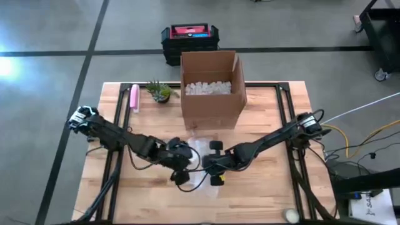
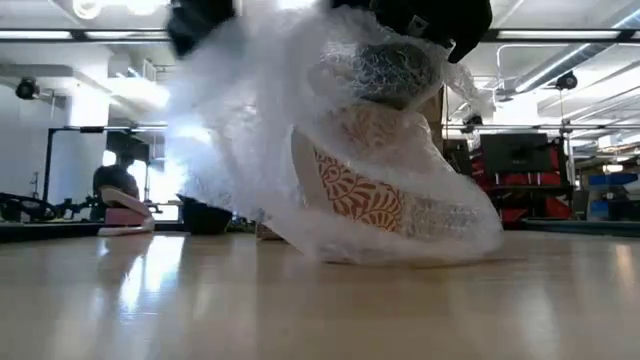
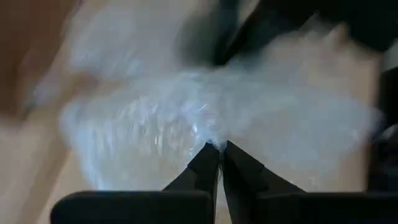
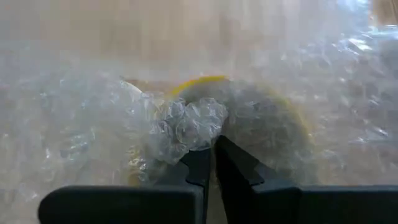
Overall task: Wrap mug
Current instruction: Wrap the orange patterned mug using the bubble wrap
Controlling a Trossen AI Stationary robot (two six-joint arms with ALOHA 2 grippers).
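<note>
An orange-patterned mug (image 2: 365, 190) is being held tilted on the table inside clear bubble wrap (image 2: 250, 130), at the cardboard box's six o'clock.

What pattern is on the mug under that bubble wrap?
Orange-brown leafy swirls on cream, clearest in the low view: mug, bubble wrap.

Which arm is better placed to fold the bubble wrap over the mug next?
Probably the left. Its pincer is shut on the bubble wrap edge, free to pull. The right pincer pinches wrap at the mug rim, steadying it.
</note>
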